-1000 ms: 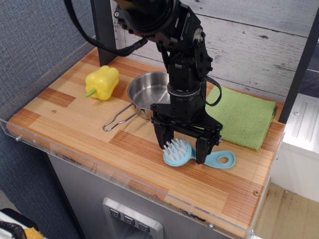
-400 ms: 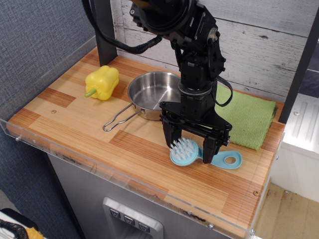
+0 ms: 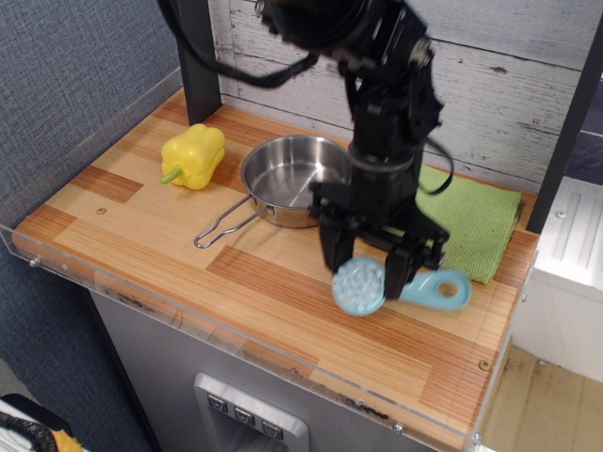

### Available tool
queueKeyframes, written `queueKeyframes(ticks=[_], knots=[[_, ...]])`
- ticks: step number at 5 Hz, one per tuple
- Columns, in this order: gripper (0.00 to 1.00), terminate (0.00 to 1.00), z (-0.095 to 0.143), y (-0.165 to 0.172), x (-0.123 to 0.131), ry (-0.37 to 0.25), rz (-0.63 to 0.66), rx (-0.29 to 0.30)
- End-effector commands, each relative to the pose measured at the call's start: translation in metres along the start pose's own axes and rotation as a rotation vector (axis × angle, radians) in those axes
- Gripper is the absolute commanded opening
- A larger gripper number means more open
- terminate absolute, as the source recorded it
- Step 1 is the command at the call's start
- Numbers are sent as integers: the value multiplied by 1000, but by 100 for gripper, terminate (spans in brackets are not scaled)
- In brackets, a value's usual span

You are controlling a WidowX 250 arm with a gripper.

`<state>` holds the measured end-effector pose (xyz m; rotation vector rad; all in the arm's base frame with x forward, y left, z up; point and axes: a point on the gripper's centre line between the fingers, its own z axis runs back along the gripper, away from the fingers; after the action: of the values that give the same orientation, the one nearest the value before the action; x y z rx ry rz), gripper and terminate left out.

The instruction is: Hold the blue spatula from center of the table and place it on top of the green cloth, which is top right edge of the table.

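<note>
Observation.image shows the black robot gripper [image 3: 369, 270] clamped on the light blue plastic spatula [image 3: 399, 286] (bristled round head facing the camera), lifted above the striped wooden table [image 3: 141, 221], just beside the square light-green cloth [image 3: 476, 221].

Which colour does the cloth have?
The cloth is light green, seen in the only camera view.

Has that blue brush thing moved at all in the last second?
Yes. The blue spatula has shifted right, toward the green cloth, and tipped up in the gripper, away from the steel pan.
</note>
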<state>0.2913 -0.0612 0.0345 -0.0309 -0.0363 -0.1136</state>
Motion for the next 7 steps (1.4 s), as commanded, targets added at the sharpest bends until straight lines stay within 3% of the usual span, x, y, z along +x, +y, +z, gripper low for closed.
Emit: queueKeyframes(ticks=[1, 4, 6, 7], knots=[[0, 0, 52, -6, 9, -146, -7, -10], [0, 0, 51, 36, 39, -155, 90, 4], [0, 0, 27, 31, 77, -99, 83, -21], [0, 0, 25, 21, 94, -100, 58, -21]])
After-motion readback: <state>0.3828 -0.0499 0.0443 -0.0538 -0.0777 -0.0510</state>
